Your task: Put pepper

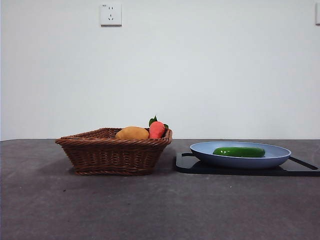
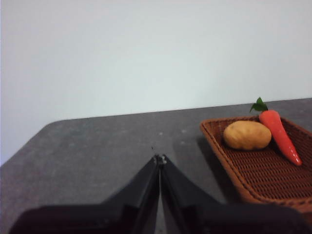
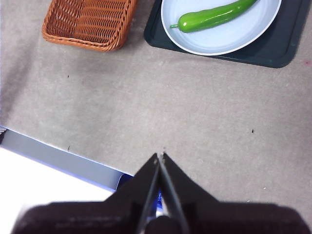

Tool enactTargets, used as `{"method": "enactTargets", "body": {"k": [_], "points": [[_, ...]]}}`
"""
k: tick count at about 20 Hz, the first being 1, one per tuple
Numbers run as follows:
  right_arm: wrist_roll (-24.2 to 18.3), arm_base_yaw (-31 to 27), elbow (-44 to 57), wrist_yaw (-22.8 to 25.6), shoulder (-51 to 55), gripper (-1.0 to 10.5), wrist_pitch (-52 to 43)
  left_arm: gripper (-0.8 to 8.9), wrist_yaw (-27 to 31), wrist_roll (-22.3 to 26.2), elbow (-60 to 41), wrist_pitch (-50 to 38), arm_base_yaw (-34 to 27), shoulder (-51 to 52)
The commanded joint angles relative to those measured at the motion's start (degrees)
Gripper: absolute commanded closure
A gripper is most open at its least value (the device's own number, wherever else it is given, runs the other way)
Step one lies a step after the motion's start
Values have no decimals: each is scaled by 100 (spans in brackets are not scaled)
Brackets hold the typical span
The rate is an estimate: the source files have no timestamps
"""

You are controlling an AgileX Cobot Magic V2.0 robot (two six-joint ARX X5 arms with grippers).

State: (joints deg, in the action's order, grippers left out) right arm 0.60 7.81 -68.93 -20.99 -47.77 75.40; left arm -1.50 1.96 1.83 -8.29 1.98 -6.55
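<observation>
The glossy green pepper (image 1: 239,151) lies on the blue plate (image 1: 280,156), which rests on a black tray (image 1: 186,163) at the right. It also shows in the right wrist view (image 3: 214,15), on the plate (image 3: 243,36). My right gripper (image 3: 160,157) is shut and empty, high above the table's near edge, well away from the plate. My left gripper (image 2: 159,159) is shut and empty, over bare table beside the wicker basket (image 2: 263,175). Neither gripper shows in the front view.
The brown wicker basket (image 1: 112,155) stands left of the tray and holds an orange-yellow lump (image 1: 132,133) and a red-orange carrot with green leaves (image 1: 157,129). The table's near edge (image 3: 63,158) shows in the right wrist view.
</observation>
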Motion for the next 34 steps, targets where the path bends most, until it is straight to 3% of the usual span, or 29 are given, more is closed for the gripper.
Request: {"method": "enactTargets", "body": {"k": [1, 11, 28, 30, 34], "points": [[-7, 17, -96, 13, -33, 936, -35, 805, 0, -74, -125, 76, -20, 109], [-7, 17, -96, 13, -33, 936, -35, 805, -31, -87, -142, 1633, -20, 249], [-103, 17, -96, 17, -33, 936, -63, 805, -22, -87, -142, 1646, -20, 219], [-229, -66, -74, 61, 101, 936, -422, 805, -22, -87, -142, 1646, -20, 219], [-85, -444, 796, -4, 1204, 936, -2583, 805, -22, -87, -142, 1644, -20, 219]]}}
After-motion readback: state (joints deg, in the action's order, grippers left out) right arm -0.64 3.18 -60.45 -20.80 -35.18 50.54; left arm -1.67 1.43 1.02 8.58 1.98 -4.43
